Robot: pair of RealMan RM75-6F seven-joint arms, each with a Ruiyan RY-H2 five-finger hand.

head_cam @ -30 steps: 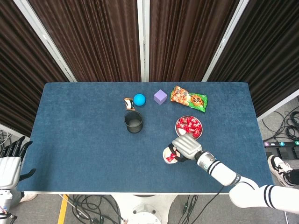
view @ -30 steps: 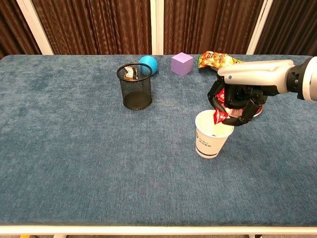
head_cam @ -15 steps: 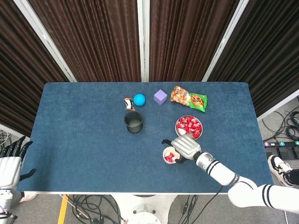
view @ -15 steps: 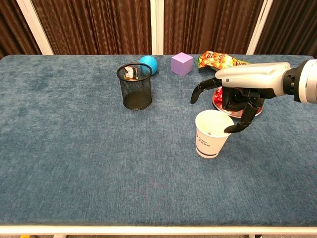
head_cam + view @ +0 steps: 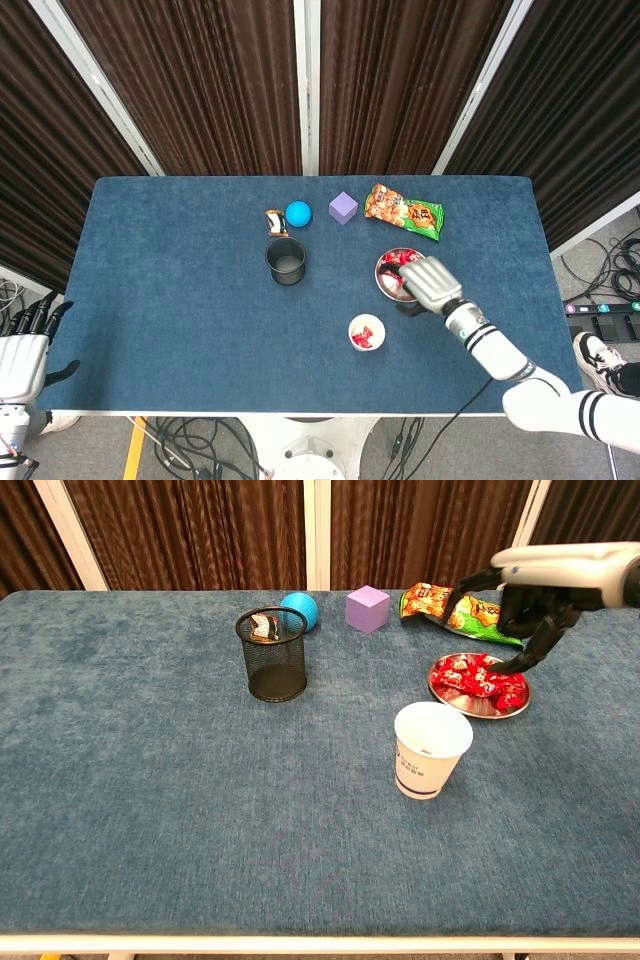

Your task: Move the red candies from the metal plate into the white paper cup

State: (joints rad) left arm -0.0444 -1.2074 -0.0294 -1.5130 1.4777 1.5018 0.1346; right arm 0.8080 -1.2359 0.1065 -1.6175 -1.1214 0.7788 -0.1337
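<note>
Now that my right hand (image 5: 535, 605) has released its candy into the white paper cup (image 5: 431, 748), it hovers, fingers spread and empty, over the red candies (image 5: 478, 676) on the metal plate (image 5: 497, 709); next pick due.

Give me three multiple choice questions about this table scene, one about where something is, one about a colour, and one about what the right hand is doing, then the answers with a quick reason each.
1. Where is the white paper cup?
A. In front of the metal plate
B. Behind the purple cube
C. Inside the black mesh cup

2. What colour is the ball behind the mesh cup?
A. Yellow
B. Blue
C. Green

3. What is the right hand doing?
A. Gripping the paper cup
B. Resting on the snack bag
C. Open above the plate of red candies

Answers: 1 A, the cup stands nearer the robot than the plate. 2 B, it is plainly blue. 3 C, its fingers are spread, holding nothing.
</note>
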